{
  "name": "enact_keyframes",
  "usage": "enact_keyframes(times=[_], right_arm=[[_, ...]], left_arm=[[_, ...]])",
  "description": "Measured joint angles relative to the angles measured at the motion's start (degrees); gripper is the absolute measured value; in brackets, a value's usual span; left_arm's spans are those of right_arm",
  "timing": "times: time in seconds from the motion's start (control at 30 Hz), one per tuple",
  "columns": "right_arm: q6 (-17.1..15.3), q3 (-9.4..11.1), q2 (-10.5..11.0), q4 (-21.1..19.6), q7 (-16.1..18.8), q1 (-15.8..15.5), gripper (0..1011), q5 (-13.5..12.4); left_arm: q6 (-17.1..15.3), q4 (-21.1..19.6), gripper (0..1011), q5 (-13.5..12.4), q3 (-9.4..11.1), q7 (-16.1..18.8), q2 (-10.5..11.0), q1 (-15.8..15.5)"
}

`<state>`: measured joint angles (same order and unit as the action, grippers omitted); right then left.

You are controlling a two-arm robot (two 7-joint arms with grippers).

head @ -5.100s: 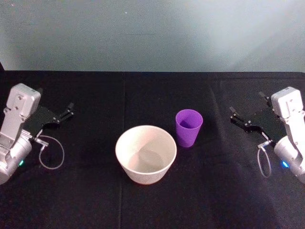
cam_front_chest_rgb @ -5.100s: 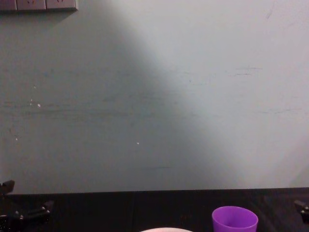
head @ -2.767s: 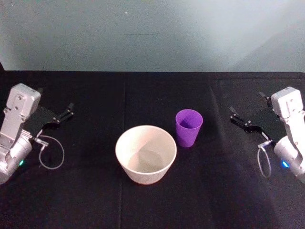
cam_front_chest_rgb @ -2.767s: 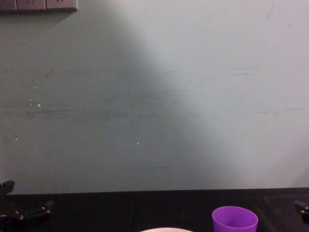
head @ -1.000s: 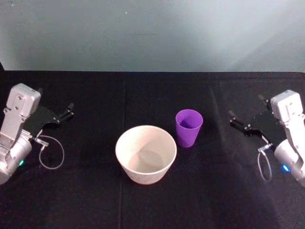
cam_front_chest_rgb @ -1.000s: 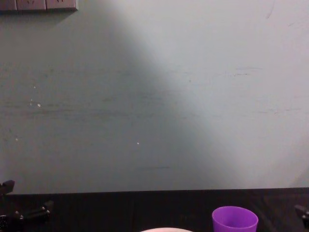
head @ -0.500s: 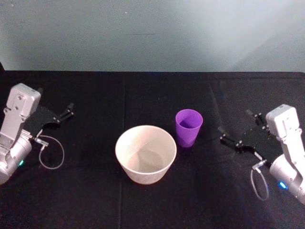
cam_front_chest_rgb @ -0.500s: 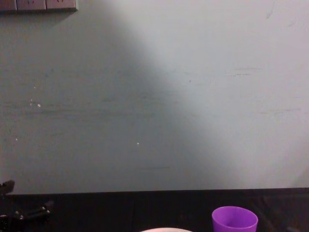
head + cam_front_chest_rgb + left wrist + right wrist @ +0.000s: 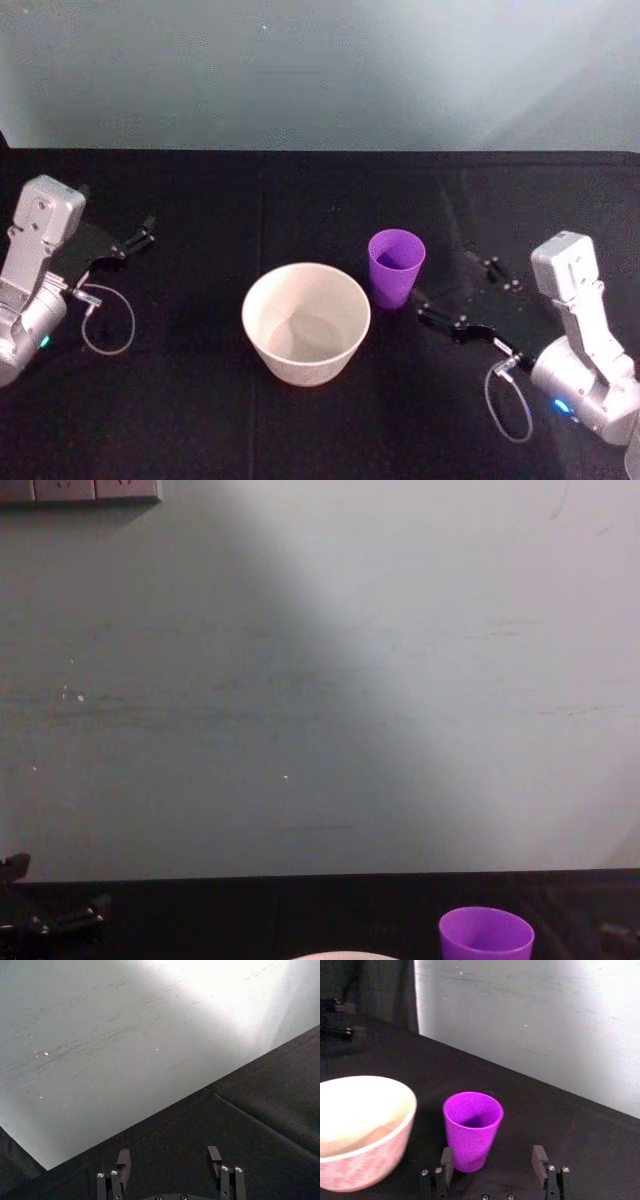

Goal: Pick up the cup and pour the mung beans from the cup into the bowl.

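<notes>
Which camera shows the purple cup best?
The right wrist view: the small purple plastic cup stands close and whole, rim to base, in front of the open right gripper. The head view shows it smaller, from above; the chest view catches just its upper part.

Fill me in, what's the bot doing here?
The right gripper is open and sits just to the right of the purple cup, aimed at it but not touching. The cup stands upright on the black tablecloth beside the whitish-pink bowl, which looks empty. The left gripper is parked open at the table's left edge.
</notes>
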<state>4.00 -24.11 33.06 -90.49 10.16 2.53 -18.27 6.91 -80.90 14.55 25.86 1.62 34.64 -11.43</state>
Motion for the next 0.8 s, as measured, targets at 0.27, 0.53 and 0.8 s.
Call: enact_keyframes(times=[0.27,0.53,0.8], right_arm=[[-0.2,-0.62,-2.46,1.96,2.54,1.39,1003,-0.1],[0.02,-0.8,-6.0,5.87,4.71,3.85,1003,-0.11],[0.17,-0.27,-8.75,9.25,6.65,5.9,1003,-0.71]], left_arm=[[0.0,0.0,1000,0.0,0.0,0.0,0.0,0.0],[0.0,0.0,1000,0.0,0.0,0.0,0.0,0.0],[0.0,0.0,1000,0.0,0.0,0.0,0.0,0.0]])
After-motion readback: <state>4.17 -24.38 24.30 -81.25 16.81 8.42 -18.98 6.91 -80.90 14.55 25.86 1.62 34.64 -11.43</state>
